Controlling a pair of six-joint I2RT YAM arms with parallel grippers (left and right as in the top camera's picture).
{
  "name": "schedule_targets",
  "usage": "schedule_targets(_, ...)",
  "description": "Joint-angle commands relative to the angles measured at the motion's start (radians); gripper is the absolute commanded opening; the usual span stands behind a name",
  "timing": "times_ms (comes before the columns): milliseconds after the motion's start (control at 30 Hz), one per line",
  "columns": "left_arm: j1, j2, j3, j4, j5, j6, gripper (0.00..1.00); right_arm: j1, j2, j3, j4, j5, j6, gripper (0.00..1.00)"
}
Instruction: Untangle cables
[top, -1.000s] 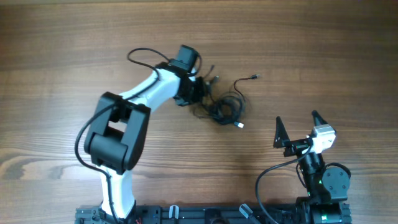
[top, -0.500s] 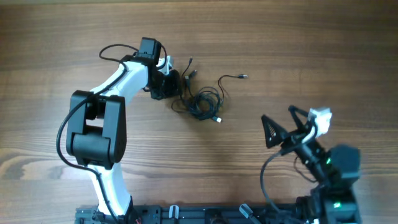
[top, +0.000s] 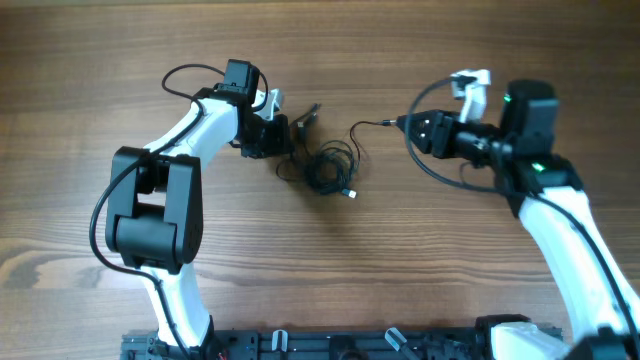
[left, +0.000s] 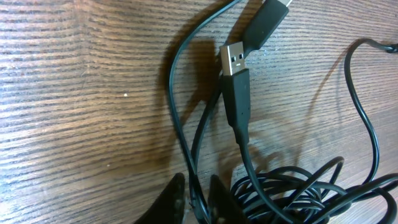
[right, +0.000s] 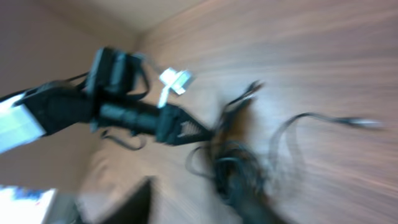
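Overhead view, left to right. The left arm (top: 190, 150) is reaching up into the upper left of the frame, and the left gripper (top: 283, 140) is sitting at the left edge of the cables (top: 330, 170). In the left wrist view this gripper (left: 196, 202) is closing on one thin black strand, which is running up between the two fingertips at the bottom edge.

The cables are lying on the desk (top: 100, 60) as a small bunched coil at upper centre, touching the wood. A silver plug (left: 233, 59) is resting just above the coil (left: 280, 193), its long axis near vertical in the left wrist view.

One loose end (top: 385, 124) is trailing from the bunch up and to the right, running roughly left to right. Its tip is pointing at the right gripper (top: 415, 130), which is hovering just to its right. Judgement: the right arm is the nearer one for taking this end.

Right gripper state: partly open; whether it is moving, cannot tell. The overhead shows it side-on, and the right wrist view is blurring badly.

Markings: no brand, label or writing is reading legibly on plug, cables or arms.
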Motion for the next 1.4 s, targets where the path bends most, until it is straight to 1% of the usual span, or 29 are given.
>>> schedule_targets(0, 0.000, -0.029, 0.000, 0.001, -0.009, 0.019, 0.04, 0.077, 0.104, 0.014, 0.029, -0.098, 0.058, 0.04)
schedule_targets(67, 0.000, -0.029, 0.000, 0.002, -0.009, 0.019, 0.04, 0.125, 0.156, 0.014, 0.059, -0.048, 0.115, 0.05)
schedule_targets(133, -0.005, -0.029, 0.000, 0.002, -0.009, 0.019, 0.05, 0.167, 0.197, 0.014, 0.105, -0.026, 0.197, 0.20)
schedule_targets(200, -0.006, -0.029, 0.000, 0.005, -0.009, 0.019, 0.08, 0.196, 0.227, 0.014, 0.176, -0.028, 0.312, 0.26)
schedule_targets(233, -0.006, -0.029, 0.000, 0.005, -0.010, 0.019, 0.08, 0.210, 0.239, 0.014, 0.219, -0.027, 0.401, 0.36)
schedule_targets(267, -0.006, -0.029, 0.000, 0.005, -0.010, 0.019, 0.10, 0.221, 0.245, 0.014, 0.245, -0.026, 0.449, 0.41)
schedule_targets(333, -0.006, -0.029, 0.000, 0.008, -0.010, 0.019, 0.12, 0.247, 0.253, 0.013, 0.274, 0.043, 0.497, 0.41)
schedule_targets(367, -0.006, -0.029, 0.000, 0.012, -0.010, 0.019, 0.10, 0.272, 0.258, 0.013, 0.272, 0.135, 0.562, 0.49)
schedule_targets(400, -0.006, -0.029, 0.000, 0.013, -0.010, 0.019, 0.10, 0.293, 0.261, 0.013, 0.272, 0.184, 0.583, 0.53)
schedule_targets(467, -0.006, -0.029, 0.000, 0.013, -0.010, 0.019, 0.09, 0.330, 0.262, 0.013, 0.269, 0.256, 0.581, 0.56)
schedule_targets(633, -0.006, -0.029, 0.000, 0.013, -0.010, 0.019, 0.07, 0.417, 0.262, 0.013, 0.240, 0.456, 0.583, 0.56)
schedule_targets(800, -0.006, -0.029, 0.000, 0.012, -0.010, 0.019, 0.09, 0.486, 0.263, 0.010, 0.216, 0.640, 0.582, 0.57)
schedule_targets(1000, -0.006, -0.029, 0.000, 0.012, -0.010, 0.019, 0.10, 0.492, 0.286, 0.009, 0.216, 0.642, 0.582, 0.57)
schedule_targets(1200, -0.007, -0.029, 0.000, 0.012, -0.010, 0.019, 0.11, 0.492, 0.394, 0.009, 0.219, 0.630, 0.583, 0.58)
schedule_targets(1367, -0.008, -0.029, 0.000, 0.019, -0.010, 0.019, 0.11, 0.492, 0.435, 0.009, 0.264, 0.599, 0.586, 0.60)
